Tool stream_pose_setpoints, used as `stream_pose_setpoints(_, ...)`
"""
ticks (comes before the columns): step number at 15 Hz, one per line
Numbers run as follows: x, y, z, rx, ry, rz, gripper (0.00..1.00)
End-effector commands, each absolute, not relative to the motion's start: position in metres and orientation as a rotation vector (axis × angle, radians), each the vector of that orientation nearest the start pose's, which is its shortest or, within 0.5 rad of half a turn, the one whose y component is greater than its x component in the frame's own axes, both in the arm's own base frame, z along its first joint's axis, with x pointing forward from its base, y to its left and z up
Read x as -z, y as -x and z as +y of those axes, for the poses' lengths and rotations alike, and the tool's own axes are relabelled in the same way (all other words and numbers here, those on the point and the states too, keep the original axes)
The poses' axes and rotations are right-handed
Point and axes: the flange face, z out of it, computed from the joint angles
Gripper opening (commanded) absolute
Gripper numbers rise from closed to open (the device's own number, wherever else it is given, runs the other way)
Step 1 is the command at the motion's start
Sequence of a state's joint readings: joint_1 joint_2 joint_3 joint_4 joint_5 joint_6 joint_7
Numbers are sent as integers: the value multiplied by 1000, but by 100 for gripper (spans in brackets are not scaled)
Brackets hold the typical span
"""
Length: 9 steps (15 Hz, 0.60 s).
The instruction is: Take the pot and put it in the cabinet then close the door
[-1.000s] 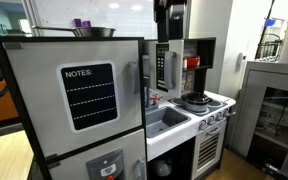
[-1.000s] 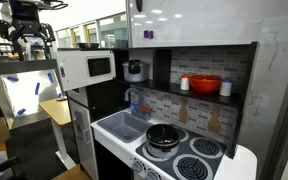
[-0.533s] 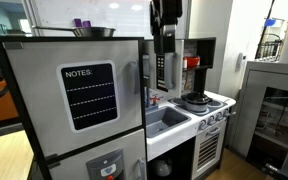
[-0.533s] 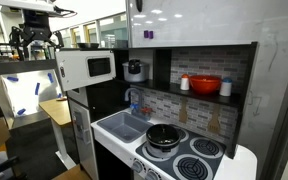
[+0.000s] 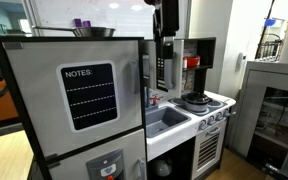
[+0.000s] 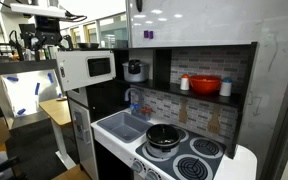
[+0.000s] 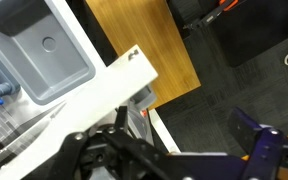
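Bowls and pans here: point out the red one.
The red bowl on the shelf above the stove; the dark pan on that stove is black, the steel bowl atop the grey unit silver.

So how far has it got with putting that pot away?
Nothing looks done yet. The pot still sits on the stove. The claw hangs high above the door, not holding the pot. The door looks swung open, so the cabinet seems ready. Left: grab the pot, set it inside, shut the door.
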State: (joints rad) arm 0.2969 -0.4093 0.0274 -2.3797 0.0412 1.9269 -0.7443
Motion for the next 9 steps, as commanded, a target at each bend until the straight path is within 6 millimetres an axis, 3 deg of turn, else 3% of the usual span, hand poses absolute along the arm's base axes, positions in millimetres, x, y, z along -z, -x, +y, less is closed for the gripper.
stream_pose_setpoints(1, -460, -402, 128, -46, 2690, -1562, 100)
stream_pose_setpoints(9, -457, -413, 109, 64, 2757, -1520, 100)
